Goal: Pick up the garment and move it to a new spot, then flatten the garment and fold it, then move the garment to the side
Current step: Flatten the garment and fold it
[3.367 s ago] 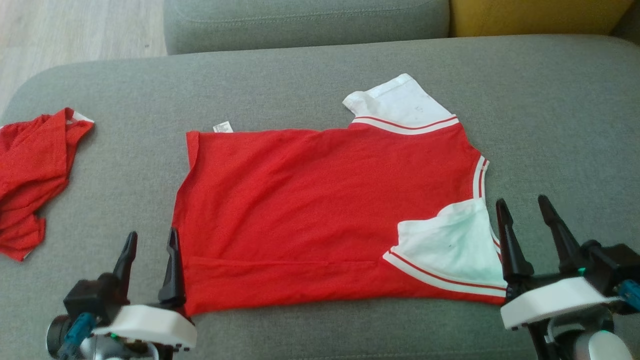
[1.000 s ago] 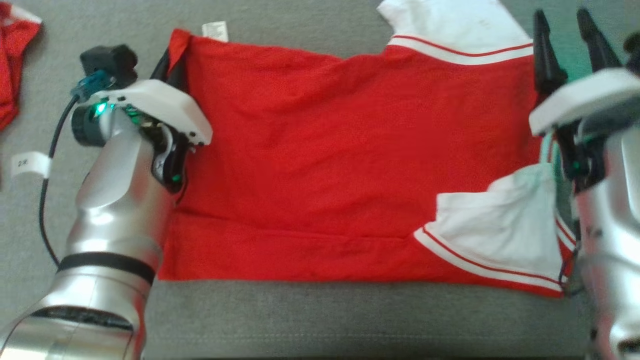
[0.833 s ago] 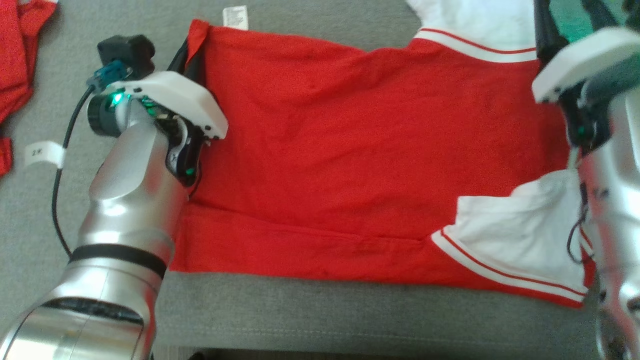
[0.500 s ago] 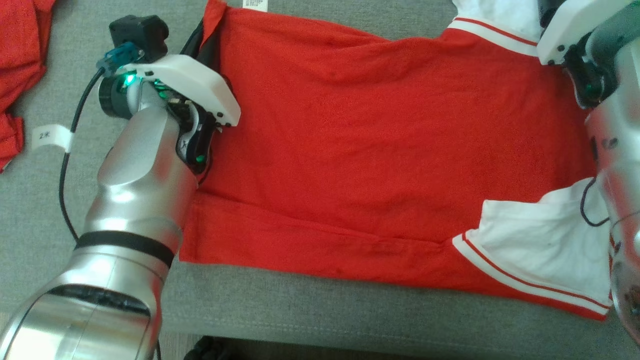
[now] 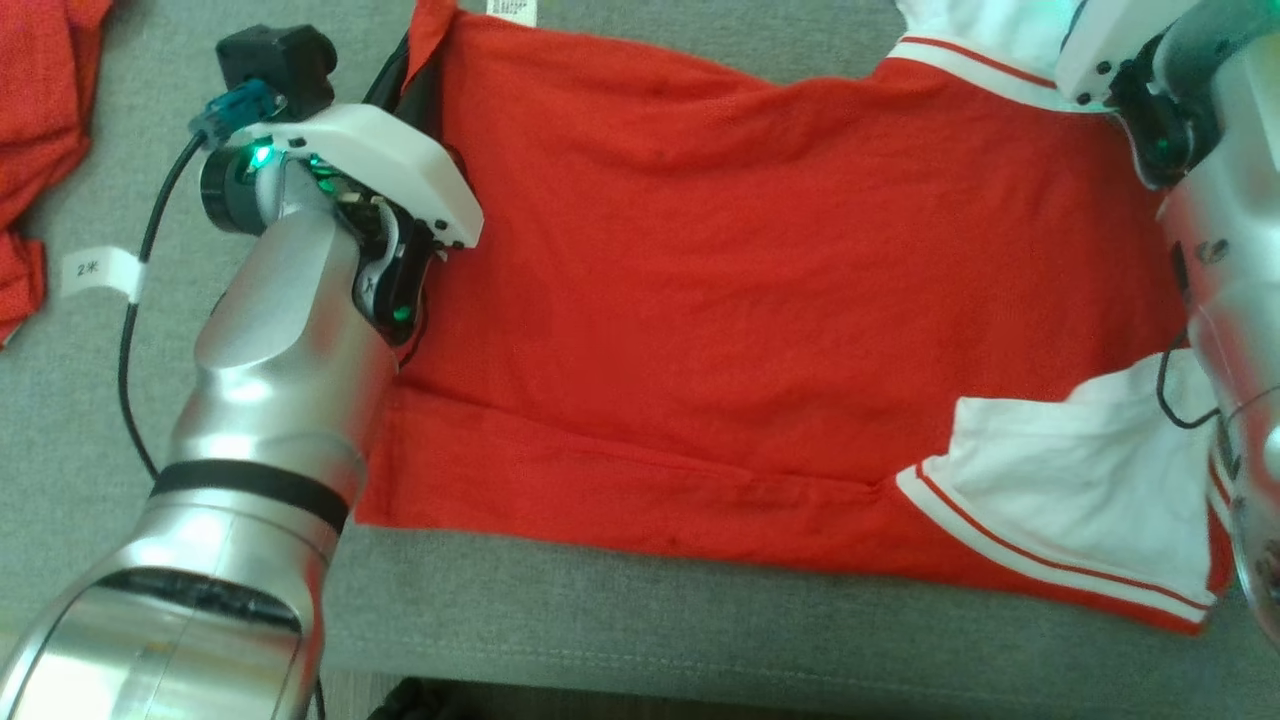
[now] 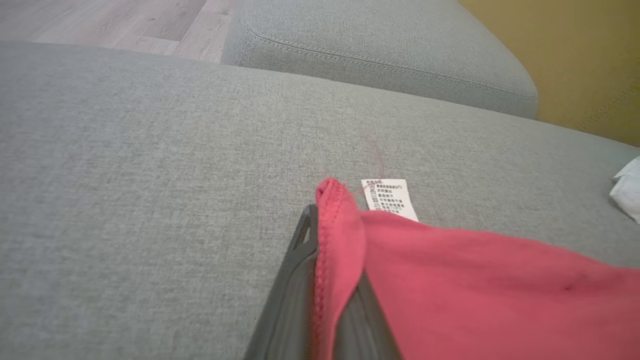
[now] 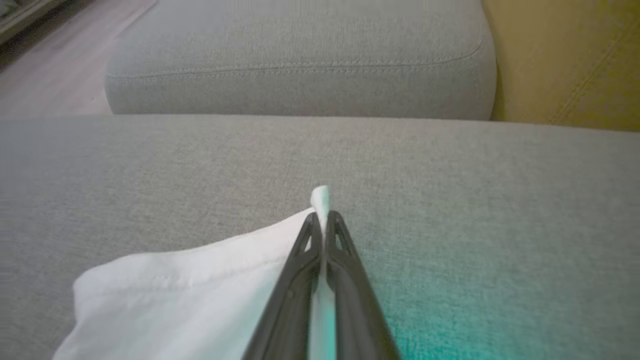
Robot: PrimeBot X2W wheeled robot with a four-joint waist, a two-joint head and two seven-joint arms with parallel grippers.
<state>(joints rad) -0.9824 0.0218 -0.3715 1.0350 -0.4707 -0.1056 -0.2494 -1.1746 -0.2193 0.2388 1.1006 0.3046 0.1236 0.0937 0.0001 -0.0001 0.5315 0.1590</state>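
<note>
The garment is a red shirt with white, red-striped sleeves, spread flat on the grey sofa cushion. My left gripper is shut on its far left red hem corner; in the left wrist view the hem is pinched between the dark fingers and lifted a little. In the right wrist view my right gripper is shut on the edge of the far white sleeve, a tuft of cloth poking past its tips. My right arm runs down the shirt's right side, over part of the near white sleeve.
Another red garment lies at the far left. A white care label sticks out by the held corner. A second grey cushion and a yellow cushion stand behind. The cushion's front edge runs just below the shirt.
My right gripper has gone from open to shut on the far white sleeve. The left gripper has also closed on the hem corner. The head camera has shifted, so the picture has slid.
</note>
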